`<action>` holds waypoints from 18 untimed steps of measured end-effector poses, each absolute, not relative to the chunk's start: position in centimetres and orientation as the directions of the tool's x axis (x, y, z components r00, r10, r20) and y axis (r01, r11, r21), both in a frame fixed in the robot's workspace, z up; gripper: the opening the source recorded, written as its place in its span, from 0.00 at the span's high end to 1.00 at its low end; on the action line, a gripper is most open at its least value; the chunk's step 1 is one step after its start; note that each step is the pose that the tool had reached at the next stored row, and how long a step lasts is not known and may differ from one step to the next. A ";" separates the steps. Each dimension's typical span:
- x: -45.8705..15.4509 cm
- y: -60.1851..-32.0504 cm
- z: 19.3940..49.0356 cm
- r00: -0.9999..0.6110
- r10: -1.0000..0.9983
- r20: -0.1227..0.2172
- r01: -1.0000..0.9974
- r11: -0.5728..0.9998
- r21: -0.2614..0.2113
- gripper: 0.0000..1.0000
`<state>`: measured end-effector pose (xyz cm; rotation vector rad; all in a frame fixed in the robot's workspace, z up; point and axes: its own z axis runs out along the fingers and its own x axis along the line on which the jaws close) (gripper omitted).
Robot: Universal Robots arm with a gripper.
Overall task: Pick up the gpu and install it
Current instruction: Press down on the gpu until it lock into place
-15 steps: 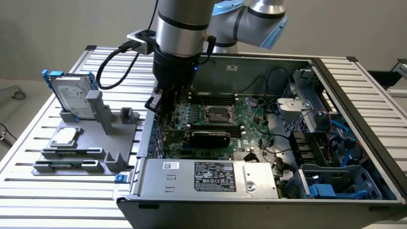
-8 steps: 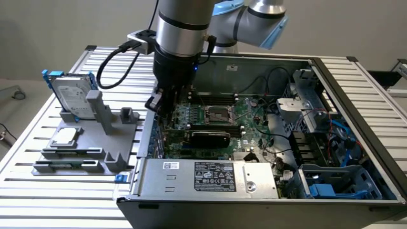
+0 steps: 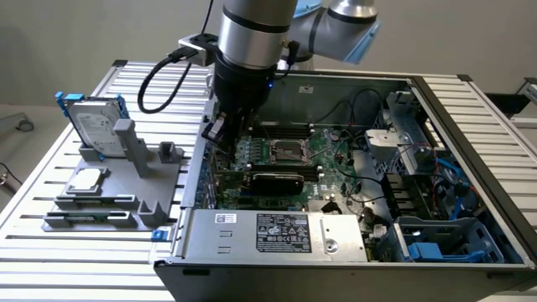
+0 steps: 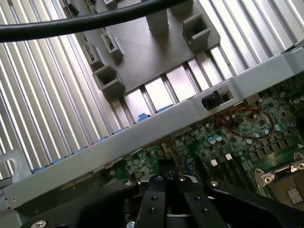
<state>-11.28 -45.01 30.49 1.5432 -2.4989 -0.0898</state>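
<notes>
Slatted metal table held an open computer case. Inside it, the gripper was pinched together above the motherboard, near the gpu.

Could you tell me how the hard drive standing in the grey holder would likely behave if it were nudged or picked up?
The hard drive stands upright on edge in the grey holder, so a sideways push would probably tip it rather than slide it. Its silver metal body looks rigid, and likely heavy for its size. The smooth faces may be slippery; the blue rails look like the surer grip.
</notes>
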 end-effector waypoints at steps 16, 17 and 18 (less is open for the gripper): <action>-6.0 -45.0 30.5 -0.424 -0.895 0.140 -0.882 0.443 0.160 0.89; -6.0 -45.0 30.5 -0.424 -0.895 0.140 -0.882 0.443 0.160 0.89; -6.0 -45.0 30.5 -0.424 -0.895 0.140 -0.882 0.443 0.160 0.89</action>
